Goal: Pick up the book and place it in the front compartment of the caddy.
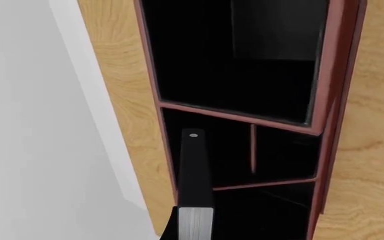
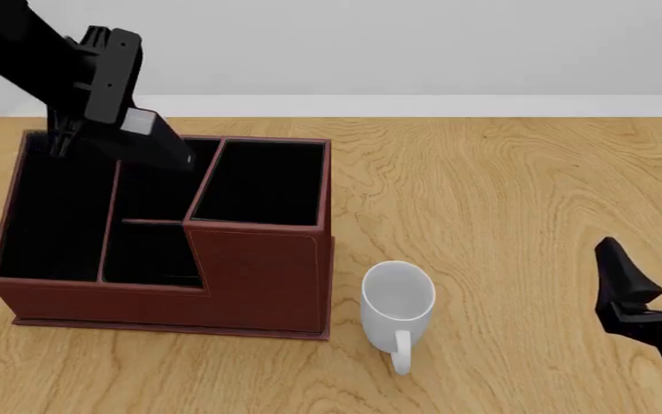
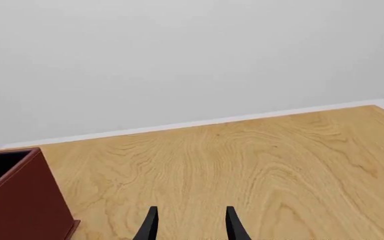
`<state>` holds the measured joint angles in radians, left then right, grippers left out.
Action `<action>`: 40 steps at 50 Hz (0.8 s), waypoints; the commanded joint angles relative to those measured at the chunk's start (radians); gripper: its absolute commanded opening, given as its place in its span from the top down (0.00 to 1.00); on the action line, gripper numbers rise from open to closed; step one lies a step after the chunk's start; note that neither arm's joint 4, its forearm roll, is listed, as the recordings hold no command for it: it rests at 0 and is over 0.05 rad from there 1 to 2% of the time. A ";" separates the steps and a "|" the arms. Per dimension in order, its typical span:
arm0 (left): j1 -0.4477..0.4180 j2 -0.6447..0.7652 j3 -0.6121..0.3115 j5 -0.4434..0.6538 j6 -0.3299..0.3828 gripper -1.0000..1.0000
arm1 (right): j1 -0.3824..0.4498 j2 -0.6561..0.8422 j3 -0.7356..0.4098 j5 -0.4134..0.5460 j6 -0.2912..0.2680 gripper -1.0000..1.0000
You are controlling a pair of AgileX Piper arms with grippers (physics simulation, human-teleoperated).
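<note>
The main risk was a release over the wrong section. The book (image 2: 153, 136) hung tilted above the caddy (image 2: 262, 267), over the middle and rear sections rather than squarely over the front one, so dropping it from there could have landed it in another section or left it propped across a divider. The tilt added to that: a lower corner could have caught a black inner wall and jammed the book at an angle. The white mug (image 2: 398, 302) stood on the bench (image 2: 503, 216) just beside the caddy's right front corner, apart from it, and looked well out of the way.

The left hand (image 2: 107, 103) was closed on the book and held it in the air above the caddy's open top. In the left wrist view the book (image 1: 195, 185) showed its black cover and grey-white page edge pointing down toward the sections (image 1: 245, 150) below, touching none of them as far as could be told.

The right hand (image 3: 190, 225) held nothing, its fingers parted a moderate way, low over bare bench at the right and well apart from the caddy.
</note>
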<state>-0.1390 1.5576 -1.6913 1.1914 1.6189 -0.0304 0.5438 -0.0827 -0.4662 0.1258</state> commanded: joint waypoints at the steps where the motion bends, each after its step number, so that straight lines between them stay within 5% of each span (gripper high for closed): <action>1: -0.002 0.016 0.007 -0.035 0.018 1.00 | -0.006 0.028 0.016 -0.037 0.008 0.00; 40: -0.028 0.083 0.013 -0.085 -0.009 1.00 | -0.006 0.079 0.034 -0.092 0.023 0.00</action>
<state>-0.1738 1.5873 -1.6665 1.1290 1.5967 -0.0345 0.6141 -0.0521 -0.5490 0.1488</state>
